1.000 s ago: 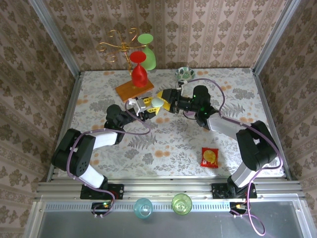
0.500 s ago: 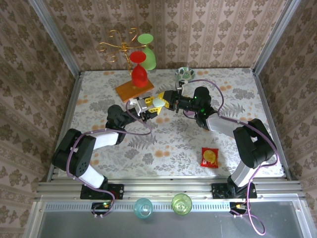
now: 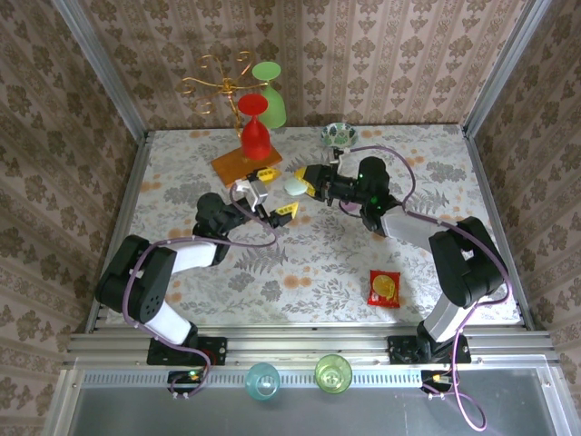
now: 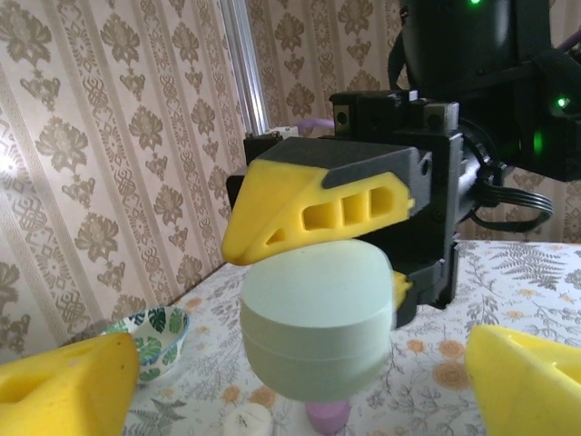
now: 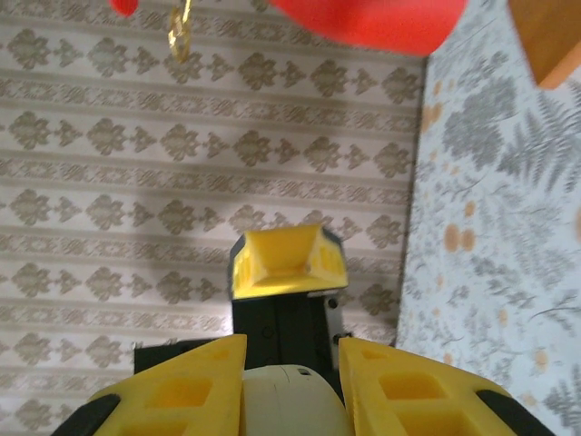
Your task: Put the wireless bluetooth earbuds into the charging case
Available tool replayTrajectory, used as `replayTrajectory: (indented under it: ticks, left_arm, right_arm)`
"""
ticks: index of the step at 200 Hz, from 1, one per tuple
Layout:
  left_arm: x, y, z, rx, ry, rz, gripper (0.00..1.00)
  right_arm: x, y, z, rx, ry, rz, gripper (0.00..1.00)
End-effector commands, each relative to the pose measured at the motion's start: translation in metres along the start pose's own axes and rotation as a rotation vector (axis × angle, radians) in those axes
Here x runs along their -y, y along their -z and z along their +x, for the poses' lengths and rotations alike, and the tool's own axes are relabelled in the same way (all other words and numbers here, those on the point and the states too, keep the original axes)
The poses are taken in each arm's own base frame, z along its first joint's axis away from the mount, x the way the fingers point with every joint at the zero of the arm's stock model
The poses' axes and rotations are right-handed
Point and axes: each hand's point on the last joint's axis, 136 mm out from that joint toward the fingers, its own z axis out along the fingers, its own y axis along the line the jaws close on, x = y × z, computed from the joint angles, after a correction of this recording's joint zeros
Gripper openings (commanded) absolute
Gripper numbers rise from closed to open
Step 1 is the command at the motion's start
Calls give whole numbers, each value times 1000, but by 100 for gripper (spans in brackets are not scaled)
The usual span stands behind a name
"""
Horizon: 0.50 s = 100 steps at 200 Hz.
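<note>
The right end effector [image 3: 304,183] pinched a pale mint pebble-shaped charging case [image 4: 318,327] aloft; the left end effector [image 3: 277,193] gaped wide. A lilac object [image 4: 327,417] lay on the bench [image 4: 517,272] below. The smooth case could slip.

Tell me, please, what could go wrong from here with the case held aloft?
The right tool pinches the smooth, rounded mint case, which may slip out. It hangs above the bench, so a drop could send it rolling. The open left tool flanks the case and might bump it.

left claw [image 3: 277,192] spread wide, right claw [image 3: 300,184] clamped
</note>
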Motion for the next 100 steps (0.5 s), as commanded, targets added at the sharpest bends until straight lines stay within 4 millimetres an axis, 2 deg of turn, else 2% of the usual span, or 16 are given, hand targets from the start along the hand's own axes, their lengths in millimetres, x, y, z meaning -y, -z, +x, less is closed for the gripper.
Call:
replayTrajectory:
  ticks: [1,39,100]
  left_arm:
    - [-4,14,8,-19,9,-42,97]
    - [6,32,37,-103,48,-57,98]
    - [28,45,72,-270,91,-17,98]
  right_arm:
    - [49,10,-9,52,36,181,25]
    - [121,23,-14,86,79,440,25]
    - [192,36,-12,104,65,617,24]
